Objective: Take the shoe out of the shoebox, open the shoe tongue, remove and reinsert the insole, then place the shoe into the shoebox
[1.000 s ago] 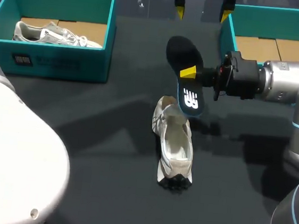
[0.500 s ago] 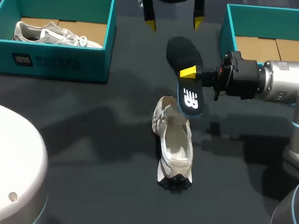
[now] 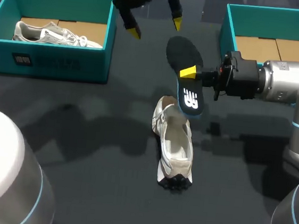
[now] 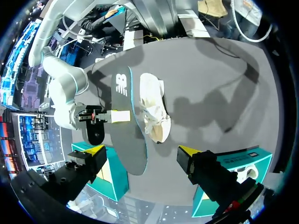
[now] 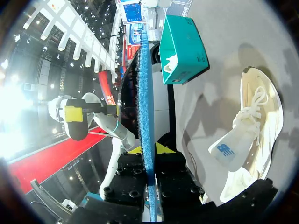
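Note:
A pale sneaker (image 3: pixel 173 146) lies on the dark table, heel toward the near edge. Just above its toe hangs the black insole (image 3: pixel 184 73) with a blue underside, tilted on edge. My right gripper (image 3: pixel 189 73) is shut on the insole's middle. In the right wrist view the insole (image 5: pixel 145 107) runs edge-on between the fingers of that gripper (image 5: pixel 148 149), with the sneaker (image 5: pixel 252 135) below and beside it. My left gripper (image 3: pixel 154 26) hangs open and empty above the table's far side. Its wrist view looks down past the gripper (image 4: pixel 142 151) onto the insole (image 4: pixel 126 121) and sneaker (image 4: pixel 154 107).
A teal shoebox (image 3: pixel 53 62) at the far left holds another pale sneaker (image 3: pixel 56 33). A second teal shoebox (image 3: pixel 227 29) at the far right shows only its cardboard floor. My left arm's white body fills the near left corner.
My left gripper has swung leftward along the far side of the table and tilted. The left arm's body has shifted lower at the near left. The right arm and insole have not moved.

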